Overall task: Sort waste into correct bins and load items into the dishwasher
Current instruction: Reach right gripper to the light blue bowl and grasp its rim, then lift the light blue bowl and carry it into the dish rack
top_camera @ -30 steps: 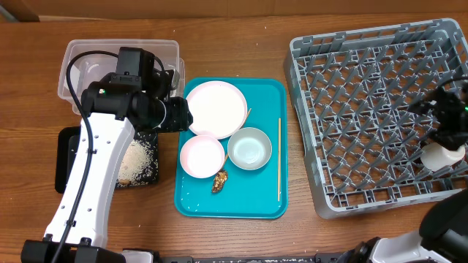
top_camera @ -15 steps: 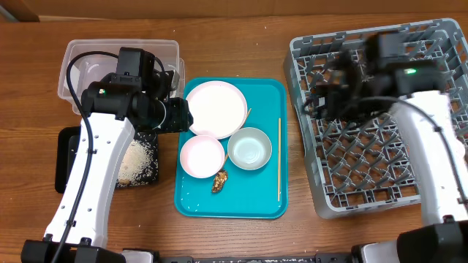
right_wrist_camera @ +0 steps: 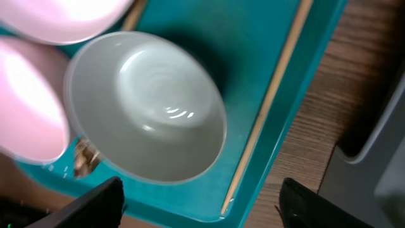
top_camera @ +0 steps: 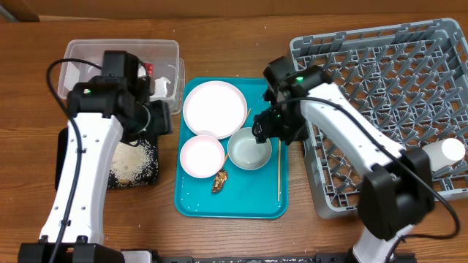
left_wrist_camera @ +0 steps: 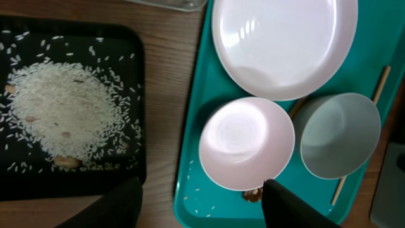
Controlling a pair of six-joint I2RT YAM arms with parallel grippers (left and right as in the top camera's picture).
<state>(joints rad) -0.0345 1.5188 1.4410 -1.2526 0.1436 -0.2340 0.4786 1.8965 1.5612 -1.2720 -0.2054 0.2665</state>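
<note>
Nearest the table's front edge, a small brown food lump (top_camera: 219, 181) lies on the large teal plastic serving tray (top_camera: 191, 204). It sits just beside a small round white bowl (top_camera: 202, 155) and a small pale grey-green bowl (top_camera: 249, 148), whose rims appear to touch. The right gripper (right_wrist_camera: 202, 183) hovers directly over the grey-green bowl, fingers spread wide with nothing between them. A thin wooden chopstick (right_wrist_camera: 272, 107) lies just to the bowl's right.

Toward the left edge, the left gripper (left_wrist_camera: 202, 183), likewise spread and empty, hangs where the teal tray meets the shallow black rectangular plastic tray (left_wrist_camera: 25, 180), which holds loose white rice grains (left_wrist_camera: 60, 114). Farther back on the teal tray rests the round white plate (top_camera: 214, 108). At the far-left corner, the clear rectangular plastic tub (top_camera: 88, 55) holds a crumpled white paper napkin (top_camera: 162, 88).

The large square grey plastic dish rack (top_camera: 380, 95) fills the right side, with a small white cup (top_camera: 444, 152) near its right wall. Loading the rack appears to be the step in hand, and the grey-green bowl looks next. That calls for lowering one finger inside the rim, closing on it, and lifting clear of the chopstick.
</note>
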